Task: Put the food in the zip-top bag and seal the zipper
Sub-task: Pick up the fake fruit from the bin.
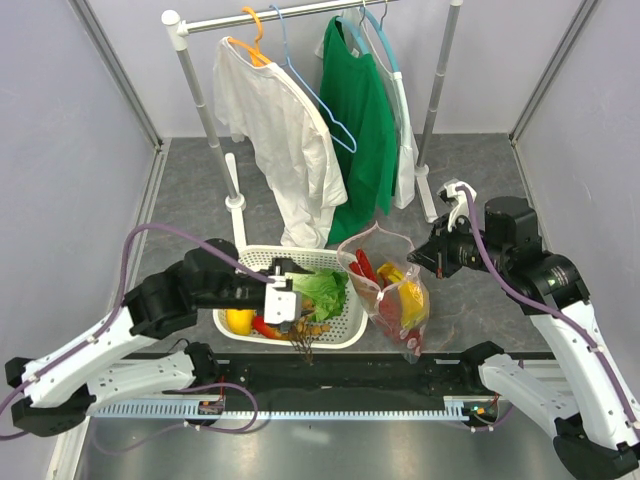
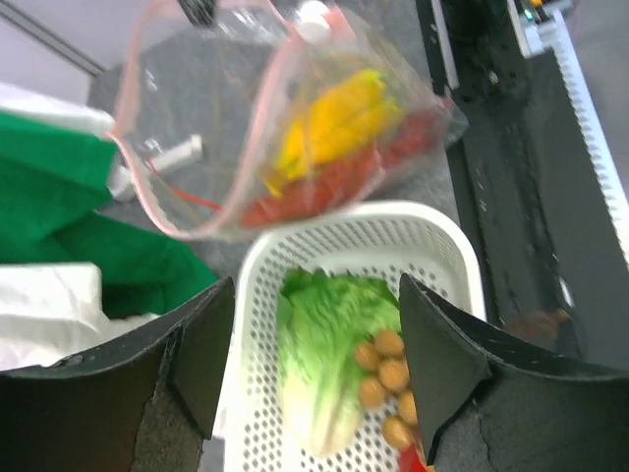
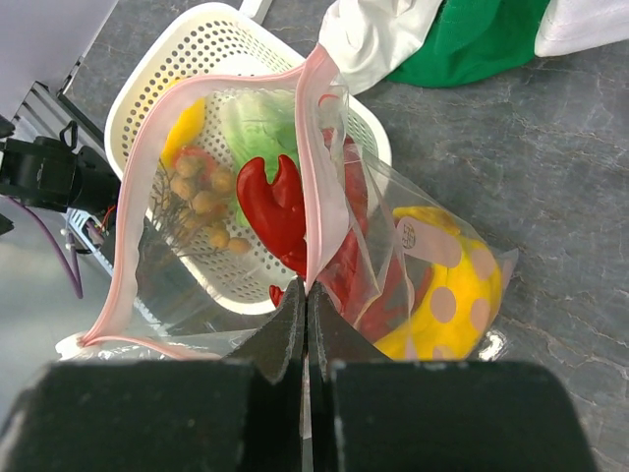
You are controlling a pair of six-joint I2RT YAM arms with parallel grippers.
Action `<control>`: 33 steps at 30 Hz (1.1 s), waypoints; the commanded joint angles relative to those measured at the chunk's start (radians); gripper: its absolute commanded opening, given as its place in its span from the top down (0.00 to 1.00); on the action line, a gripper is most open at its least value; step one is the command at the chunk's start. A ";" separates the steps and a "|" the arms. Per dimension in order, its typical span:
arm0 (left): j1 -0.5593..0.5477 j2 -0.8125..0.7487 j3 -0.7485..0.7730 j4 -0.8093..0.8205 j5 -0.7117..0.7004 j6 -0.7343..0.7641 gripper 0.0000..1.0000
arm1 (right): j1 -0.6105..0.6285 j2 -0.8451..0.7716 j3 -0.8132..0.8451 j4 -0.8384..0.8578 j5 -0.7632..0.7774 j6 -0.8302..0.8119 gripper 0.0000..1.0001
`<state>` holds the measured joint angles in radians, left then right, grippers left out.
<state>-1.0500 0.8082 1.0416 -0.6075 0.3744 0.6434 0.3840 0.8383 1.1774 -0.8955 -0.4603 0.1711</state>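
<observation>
My right gripper (image 3: 307,298) has its two black fingers pressed flat together, pinching the zip-top bag (image 3: 398,197) at its mouth edge. The pale pink zipper (image 3: 313,167) meets the fingertips there, and the rest of the strip hangs open in a long loop. The clear film is glossy and crinkled. Inside I see the red lobster (image 3: 275,211) with a smooth claw raised, and the yellow banana (image 3: 442,295) low in the far corner, with pink dots over it.

The bag slumps on the grey table (image 1: 200,190) against the right end of the white perforated basket (image 2: 447,236). My left gripper (image 2: 316,285) is spread wide above that basket, with nothing between its matte black pads (image 2: 201,364). Below it lie the ruffled green lettuce (image 2: 324,364) and the knobbly brown longan bunch (image 2: 383,374). A round yellow fruit (image 1: 240,320) sits at the basket's left end; I cannot tell which fruit it is.
</observation>
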 commanded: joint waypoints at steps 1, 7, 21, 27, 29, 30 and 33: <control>0.021 -0.040 -0.052 -0.214 0.119 0.053 0.28 | 0.001 -0.013 -0.005 0.006 0.012 -0.018 1.00; 0.018 -0.012 -0.127 -0.299 0.208 0.238 0.33 | 0.000 0.004 -0.007 0.013 -0.006 -0.013 1.00; -0.056 0.187 -0.219 -0.301 0.176 0.513 0.35 | 0.000 0.012 -0.013 -0.005 -0.038 -0.031 1.00; -0.062 0.235 -0.213 -0.241 0.146 0.492 0.55 | 0.000 0.012 -0.022 0.003 -0.043 -0.032 1.00; -0.062 0.230 -0.213 -0.230 0.146 0.487 0.67 | -0.002 0.012 -0.027 0.004 -0.044 -0.033 1.00; -0.062 0.226 -0.212 -0.224 0.144 0.478 0.73 | 0.000 0.010 -0.030 0.004 -0.044 -0.032 1.00; -0.062 0.188 -0.177 -0.219 0.149 0.437 0.96 | 0.000 0.005 -0.024 0.004 -0.051 -0.028 1.00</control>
<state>-1.1076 1.0386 0.8234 -0.8661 0.5224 1.0969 0.3840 0.8520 1.1522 -0.9001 -0.4850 0.1585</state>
